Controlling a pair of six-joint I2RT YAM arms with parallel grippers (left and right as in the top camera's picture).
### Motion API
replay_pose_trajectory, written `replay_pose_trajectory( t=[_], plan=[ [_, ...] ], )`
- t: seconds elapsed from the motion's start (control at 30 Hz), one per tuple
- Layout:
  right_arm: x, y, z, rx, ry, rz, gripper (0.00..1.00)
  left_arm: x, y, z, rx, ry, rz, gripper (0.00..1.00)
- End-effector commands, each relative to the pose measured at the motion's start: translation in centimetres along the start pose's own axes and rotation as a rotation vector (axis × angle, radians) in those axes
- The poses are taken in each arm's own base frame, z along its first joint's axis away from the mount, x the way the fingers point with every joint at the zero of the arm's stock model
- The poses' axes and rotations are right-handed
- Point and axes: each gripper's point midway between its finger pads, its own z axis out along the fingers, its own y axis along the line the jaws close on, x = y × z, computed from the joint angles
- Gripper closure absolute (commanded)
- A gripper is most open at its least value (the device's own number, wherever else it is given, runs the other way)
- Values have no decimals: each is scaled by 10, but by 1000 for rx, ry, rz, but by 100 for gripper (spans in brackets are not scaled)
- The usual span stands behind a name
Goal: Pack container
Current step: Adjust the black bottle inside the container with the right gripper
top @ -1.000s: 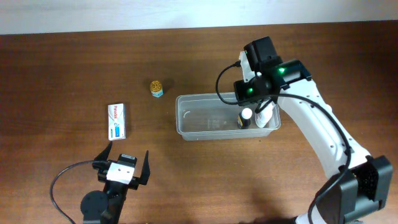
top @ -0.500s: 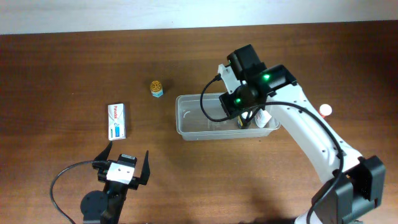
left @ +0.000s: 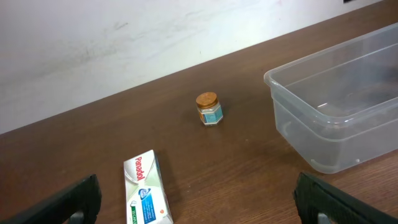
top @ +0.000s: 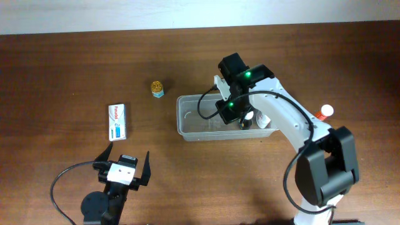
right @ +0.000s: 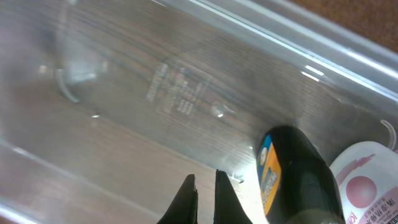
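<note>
The container (top: pixel 182 120) is a clear shallow tub in the middle of the table. At its right end stand a dark bottle (top: pixel 248 119) with a yellow and blue label and a white bottle (top: pixel 264 120). My right gripper (top: pixel 229 110) hangs over the tub's middle, shut and empty. In the right wrist view its fingertips (right: pixel 204 180) point at the container's floor (right: pixel 155 81), left of the dark bottle (right: pixel 298 174) and the white bottle (right: pixel 367 186). My left gripper (top: pixel 127 157) rests open near the front left, holding nothing.
A white and blue box (top: pixel 117 120) lies on the table left of the tub, just ahead of the left gripper (left: pixel 198 202). A small gold-lidded jar (top: pixel 157 88) stands behind the tub's left corner. A red and white item (top: pixel 324 112) sits right of the tub.
My right arm has swung left from the tub's right end to over its middle, and its jaws have shut. The red and white item came into view. The left arm has not moved.
</note>
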Motion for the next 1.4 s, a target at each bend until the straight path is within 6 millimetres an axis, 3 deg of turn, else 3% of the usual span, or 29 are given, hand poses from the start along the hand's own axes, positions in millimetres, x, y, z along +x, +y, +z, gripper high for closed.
replay_pose_trajectory(
  t=[0.0, 0.7, 1.37],
  plan=[
    [3, -10, 5, 65, 18, 9, 96, 1, 0, 0, 1, -2, 15, 1],
    [17, -19, 21, 107, 104, 16, 96, 1, 0, 0, 1, -2, 15, 0],
    [18, -34, 19, 190, 110, 14, 96, 1, 0, 0, 1, -2, 15, 1]
  ],
)
